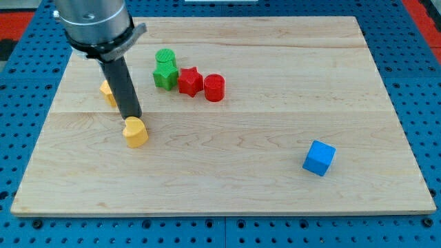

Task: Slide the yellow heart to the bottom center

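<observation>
A wooden bench (275, 172) fills the view, lying on a blue pegboard. A dark rod comes down from the view's top left, and my tip (133, 117) sits at the far edge of the yellow heart (136, 132), touching it or just short of touching; the exact contact is hard to make out. There is no claw on this arm, so nothing is gripped and nothing opens or closes: the rod can only shove.

The heart lies in the left part of the bench, about halfway down. The tip stands on the heart's upper side, toward the view's top. That placement makes sense for the task, since a push from there drives the heart toward the view's bottom. Judging by the layout, the push would also need a lean toward the view's right to reach the bottom centre.

A second yellow block (107, 91) is partly hidden behind the rod, just above and left of the heart; its shape is unclear. Near the top centre a green block (165, 69), a red star (190, 81) and a red cylinder (214, 87) huddle together in a row, well away from the likely path. A blue cube (319, 158) lies alone at lower right, also apart from that path.
</observation>
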Motion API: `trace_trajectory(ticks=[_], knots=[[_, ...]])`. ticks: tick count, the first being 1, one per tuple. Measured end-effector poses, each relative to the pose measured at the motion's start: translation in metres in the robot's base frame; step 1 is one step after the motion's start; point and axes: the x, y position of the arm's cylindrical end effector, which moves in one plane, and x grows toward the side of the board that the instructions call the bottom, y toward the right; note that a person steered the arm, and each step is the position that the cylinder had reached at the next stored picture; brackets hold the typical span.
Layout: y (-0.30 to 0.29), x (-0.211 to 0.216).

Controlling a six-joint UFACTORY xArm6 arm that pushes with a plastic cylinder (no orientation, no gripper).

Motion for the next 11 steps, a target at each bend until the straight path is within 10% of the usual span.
trace_trajectory(ticks=[11], knots=[[0.060,0.076]])
